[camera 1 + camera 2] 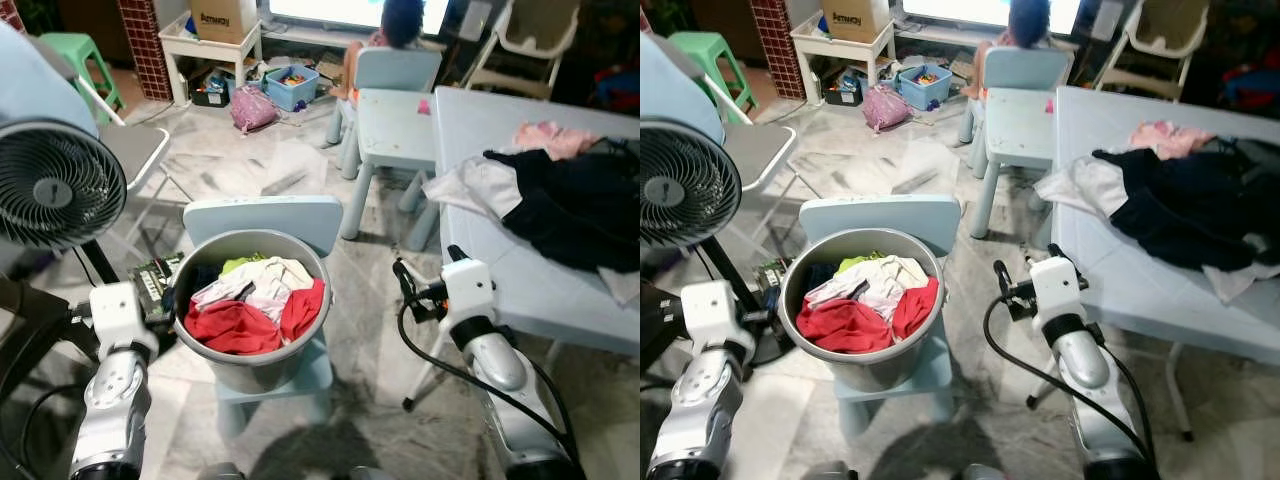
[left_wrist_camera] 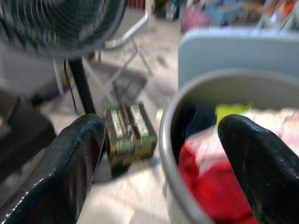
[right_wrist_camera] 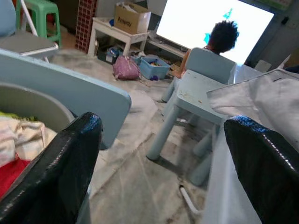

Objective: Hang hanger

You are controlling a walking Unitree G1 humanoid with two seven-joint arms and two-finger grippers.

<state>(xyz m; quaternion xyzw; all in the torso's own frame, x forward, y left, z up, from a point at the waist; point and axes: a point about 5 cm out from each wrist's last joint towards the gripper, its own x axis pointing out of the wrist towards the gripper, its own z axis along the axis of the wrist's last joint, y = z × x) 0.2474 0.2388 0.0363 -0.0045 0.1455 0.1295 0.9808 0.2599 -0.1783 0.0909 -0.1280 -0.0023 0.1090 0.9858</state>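
Both tools empty with fingers spread: left tool (image 2: 159, 158) beside the round grey metal laundry tub (image 1: 205, 355) on a pale-blue chair, right tool (image 3: 163, 163) near the pale-blue tabletop (image 1: 470, 130) holding dark clothes. Hanger not identifiable; arms look staged for searching.

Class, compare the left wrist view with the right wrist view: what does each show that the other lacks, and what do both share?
Left wrist view alone: the fan, its black pole, a green-and-black box on the floor, and red clothing in the bucket.

Right wrist view alone: a bright screen with a person seated before it, a green stool, a cardboard box and the small pale blue table.

Both: the grey bucket and pale blue chair back, seen between open black fingers.
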